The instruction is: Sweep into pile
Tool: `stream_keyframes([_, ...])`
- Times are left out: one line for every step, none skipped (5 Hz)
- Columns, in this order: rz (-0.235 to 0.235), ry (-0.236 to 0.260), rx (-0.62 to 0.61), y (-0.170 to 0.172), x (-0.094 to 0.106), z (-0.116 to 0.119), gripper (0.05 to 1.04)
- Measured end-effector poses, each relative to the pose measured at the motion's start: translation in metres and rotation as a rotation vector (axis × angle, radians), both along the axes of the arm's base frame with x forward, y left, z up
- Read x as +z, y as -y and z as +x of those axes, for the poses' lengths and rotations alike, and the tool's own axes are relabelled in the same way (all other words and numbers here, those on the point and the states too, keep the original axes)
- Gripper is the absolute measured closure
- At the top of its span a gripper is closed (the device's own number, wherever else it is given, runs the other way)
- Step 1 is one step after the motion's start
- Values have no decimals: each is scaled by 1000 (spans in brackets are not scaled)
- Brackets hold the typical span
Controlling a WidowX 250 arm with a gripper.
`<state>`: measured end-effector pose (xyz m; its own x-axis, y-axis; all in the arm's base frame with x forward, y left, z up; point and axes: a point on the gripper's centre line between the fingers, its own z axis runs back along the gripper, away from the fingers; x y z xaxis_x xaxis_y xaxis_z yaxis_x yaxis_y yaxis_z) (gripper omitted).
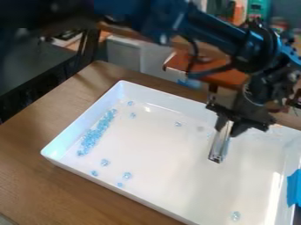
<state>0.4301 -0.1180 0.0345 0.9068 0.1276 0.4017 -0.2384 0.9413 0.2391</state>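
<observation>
We find the gripper over the far right part of the white tray, drawn in narrow on a slim silvery tool that hangs from it at a slight tilt. Whether the tool's lower end touches the tray floor, we cannot tell.

Main bead pile: well to the left of the gripper as we view it, a long pale-blue band beside the tray wall. Strays: a far bead and a middle bead between gripper and band; a near-left bead with a few others; a lone bead well nearer us than the gripper.

Step in hand, we judge: gathering stragglers, most beads being together already. Next move wants the tool set low behind a stray, broad side toward the band, then a slow push leftward; too quick and beads may roll past its edge
</observation>
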Motion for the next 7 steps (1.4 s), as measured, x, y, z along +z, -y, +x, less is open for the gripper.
stream_keyframes([0,-18,-8,4,-9,4,757])
stream_keyframes([-3,-22,-12,5,-10,4,757])
stream_keyframes([1,-28,-19,3,-15,5,757])
stream_keyframes([3,-40,-2,-8,-18,7,757])
stream_keyframes([9,-62,15,-20,-26,8,757])
stream_keyframes([8,-79,37,-32,-28,8,757])
stream_keyframes([9,-85,68,-48,-28,10,757])
